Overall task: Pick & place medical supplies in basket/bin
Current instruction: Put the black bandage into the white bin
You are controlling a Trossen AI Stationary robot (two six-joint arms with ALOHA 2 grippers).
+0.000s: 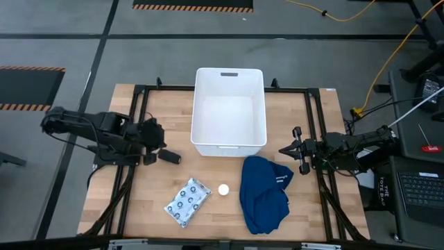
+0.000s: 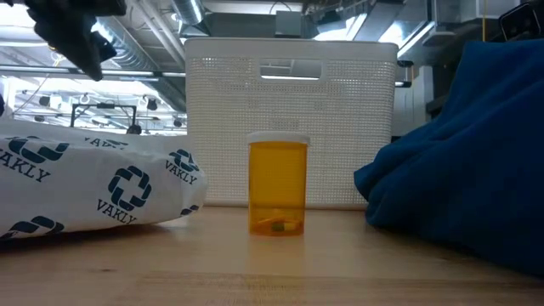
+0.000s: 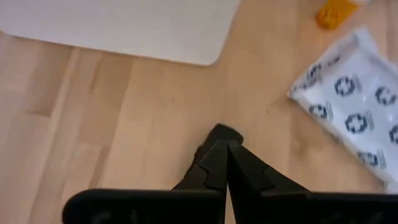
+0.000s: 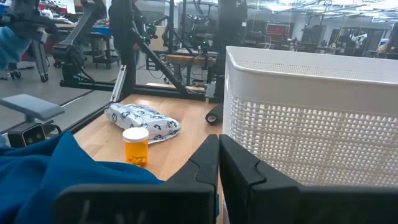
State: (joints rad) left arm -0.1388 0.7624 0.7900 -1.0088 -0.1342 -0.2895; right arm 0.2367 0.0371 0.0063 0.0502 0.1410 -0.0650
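Medical supplies lay on the table near the white tub (image 1: 229, 111): packet (image 1: 187, 202), bottle (image 1: 223, 189) and blue cloth (image 1: 265, 193). Left gripper (image 1: 163, 145) was closed and empty near the small black block (image 1: 170, 157), beside the tub. Right gripper (image 1: 285, 150) waited, closed and holding nothing.

Bare wood between tub (image 1: 229, 107) and bottle (image 1: 223, 189)

We see the left gripper (image 1: 168, 157) above the left of the surface, jaws pressed together, its arm reaching in from the left edge. The right gripper (image 1: 286, 150) sits at the right side, jaws together too, pointing toward the middle.
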